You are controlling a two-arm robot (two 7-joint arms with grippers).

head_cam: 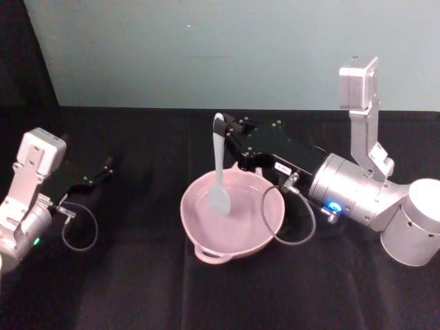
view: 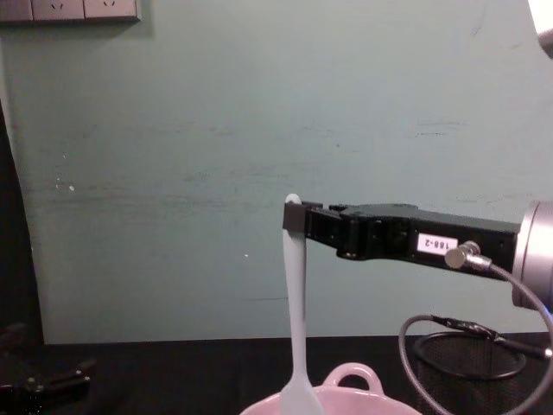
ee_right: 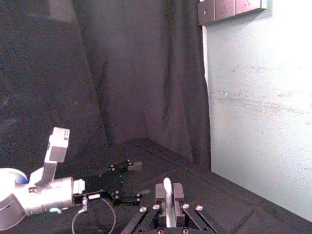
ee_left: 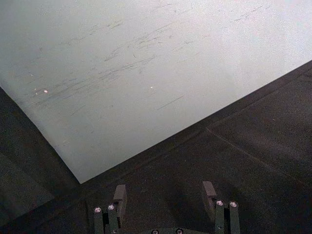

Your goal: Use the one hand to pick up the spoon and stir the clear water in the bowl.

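The pale pink bowl [head_cam: 234, 237] sits at the middle of the black table, its loop handle toward me; its far rim shows in the chest view [view: 350, 380]. My right gripper [head_cam: 227, 129] is above the bowl's far side, shut on the top of the white spoon [head_cam: 218, 172]. The spoon hangs nearly upright with its flat head down inside the bowl [view: 299, 346]. In the right wrist view the spoon's handle [ee_right: 167, 195] stands clamped between the fingers. My left gripper [head_cam: 103, 170] rests at the left, well away from the bowl, fingers [ee_left: 119, 195] apart with nothing between them.
A black wire-mesh cup [view: 471, 354] stands behind the bowl on the right, under the right arm's cable [head_cam: 292, 230]. A pale wall [head_cam: 227, 48] closes the table's far edge. Black cloth covers the table [head_cam: 137, 289].
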